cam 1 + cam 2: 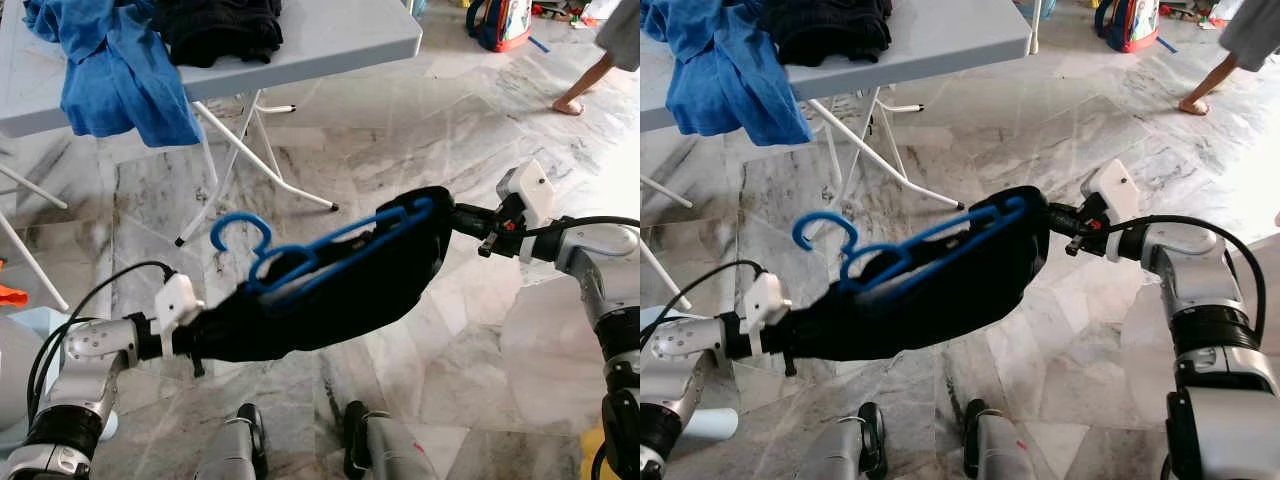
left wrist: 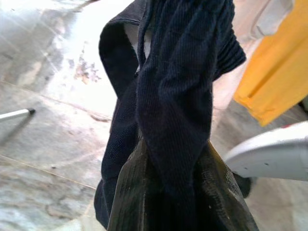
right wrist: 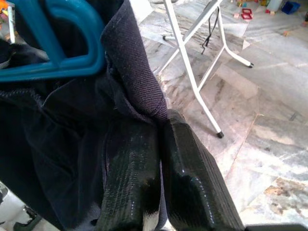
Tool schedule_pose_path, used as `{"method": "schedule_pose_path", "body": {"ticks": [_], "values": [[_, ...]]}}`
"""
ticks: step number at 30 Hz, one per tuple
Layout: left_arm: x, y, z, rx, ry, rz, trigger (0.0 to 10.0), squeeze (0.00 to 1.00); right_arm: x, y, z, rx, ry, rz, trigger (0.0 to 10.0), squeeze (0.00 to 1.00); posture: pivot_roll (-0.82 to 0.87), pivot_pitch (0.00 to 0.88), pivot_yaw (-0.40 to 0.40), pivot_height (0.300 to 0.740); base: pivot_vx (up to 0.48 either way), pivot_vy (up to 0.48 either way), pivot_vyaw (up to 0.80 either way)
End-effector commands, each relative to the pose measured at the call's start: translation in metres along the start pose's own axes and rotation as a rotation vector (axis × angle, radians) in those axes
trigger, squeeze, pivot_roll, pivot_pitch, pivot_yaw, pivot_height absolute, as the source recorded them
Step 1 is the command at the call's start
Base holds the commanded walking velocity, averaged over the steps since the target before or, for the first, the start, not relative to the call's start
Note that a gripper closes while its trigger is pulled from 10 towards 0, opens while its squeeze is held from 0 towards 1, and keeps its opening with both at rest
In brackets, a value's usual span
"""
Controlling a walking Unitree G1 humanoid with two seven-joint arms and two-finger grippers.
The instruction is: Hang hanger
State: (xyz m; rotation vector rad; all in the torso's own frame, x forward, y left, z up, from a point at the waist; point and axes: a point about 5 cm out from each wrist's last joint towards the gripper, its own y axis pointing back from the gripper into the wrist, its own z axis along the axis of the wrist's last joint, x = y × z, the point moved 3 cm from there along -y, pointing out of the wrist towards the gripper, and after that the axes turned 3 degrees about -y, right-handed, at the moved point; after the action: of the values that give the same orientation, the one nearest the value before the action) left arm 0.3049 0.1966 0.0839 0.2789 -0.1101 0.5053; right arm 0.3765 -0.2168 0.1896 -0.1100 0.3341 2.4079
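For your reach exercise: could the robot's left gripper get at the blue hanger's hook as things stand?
Probably not: the left gripper is shut on the dark garment, holding one end. The hook itself is unobstructed, above the cloth.

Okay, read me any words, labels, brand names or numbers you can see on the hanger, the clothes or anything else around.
There is no readable text.
blue hanger: plain plastic, no marking.
dark garment, held between left gripper and right gripper: no visible label.
blue shirt and black clothing on the folding table: no print visible.
backpack: coloured pattern, too small and blurred to read.
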Motion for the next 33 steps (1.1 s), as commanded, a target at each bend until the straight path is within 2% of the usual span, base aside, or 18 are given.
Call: {"method": "schedule_pose_path", "body": {"ticks": [1, 11, 15, 18, 23, 33], "values": [[-0.003, 0.02, -0.023, 0.075, 0.076, 0.047, 0.0, 0.0, -0.018, 0.021, 0.017, -0.03, 0.042, -0.069, 0.0, 0.0, -0.12, 0.273, -0.048, 0.74, 0.0, 0.0, 0.0], [-0.002, 0.02, -0.026, 0.078, 0.08, 0.064, 0.0, 0.0, -0.019, 0.025, 0.017, -0.028, 0.045, -0.076, 0.0, 0.0, -0.12, 0.27, -0.046, 0.74, 0.0, 0.0, 0.0], [-0.005, 0.019, -0.026, 0.079, 0.081, 0.034, 0.0, 0.0, -0.02, 0.026, 0.018, -0.029, 0.047, -0.079, 0.0, 0.0, -0.12, 0.27, -0.047, 0.74, 0.0, 0.0, 0.0], [-0.014, 0.018, -0.03, 0.107, 0.083, -0.039, 0.0, 0.0, -0.021, 0.026, 0.02, -0.031, 0.052, -0.08, 0.0, 0.0, -0.12, 0.269, -0.047, 0.74, 0.0, 0.0, 0.0], [-0.019, 0.018, -0.037, 0.141, 0.104, -0.07, 0.0, 0.0, -0.02, 0.024, 0.031, -0.057, 0.067, -0.063, 0.0, 0.0, -0.13, 0.267, -0.045, 0.74, 0.0, 0.0, 0.0], [-0.019, 0.02, -0.045, 0.181, 0.118, -0.046, 0.0, 0.0, -0.009, 0.029, 0.048, -0.083, 0.119, 0.026, 0.0, 0.0, -0.13, 0.266, -0.049, 0.74, 0.0, 0.0, 0.0]]}}
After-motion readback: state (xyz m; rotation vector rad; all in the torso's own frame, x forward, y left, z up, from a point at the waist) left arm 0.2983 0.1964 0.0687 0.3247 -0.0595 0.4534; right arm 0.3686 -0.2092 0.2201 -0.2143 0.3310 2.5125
